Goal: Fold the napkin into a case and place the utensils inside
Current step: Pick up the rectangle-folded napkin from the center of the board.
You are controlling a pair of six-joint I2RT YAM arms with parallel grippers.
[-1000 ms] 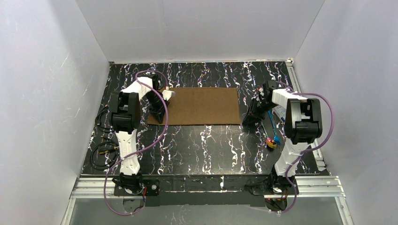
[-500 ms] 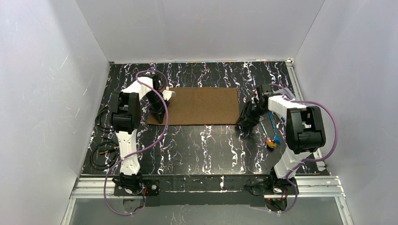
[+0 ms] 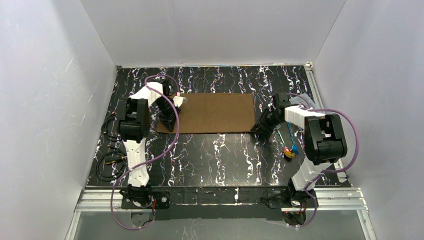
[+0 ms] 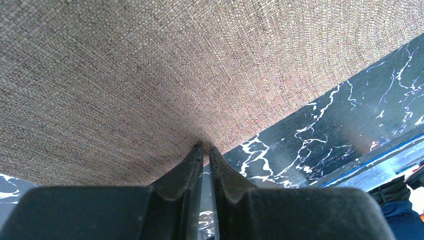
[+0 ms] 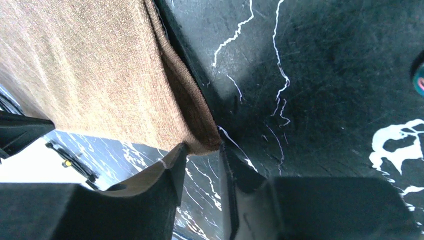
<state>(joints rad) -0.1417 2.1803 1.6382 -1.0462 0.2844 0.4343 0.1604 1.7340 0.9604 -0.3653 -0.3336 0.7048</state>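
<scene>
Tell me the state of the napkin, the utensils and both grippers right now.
napkin: lying flat as a rectangle, not yet a case.
utensils: lying loose on the table right of the napkin, not inside it.
left gripper: shut on the napkin's left end.
right gripper: open, the napkin's near right corner between its fingertips.

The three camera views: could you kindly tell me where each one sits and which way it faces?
Top external: above and behind, looking down on the table; left arm and right arm show.
Left wrist: on the left arm, facing the napkin; left tool pinches its edge.
Right wrist: on the right arm, facing the napkin's corner; right tool open around it.
Both wrist views share the napkin.
</scene>
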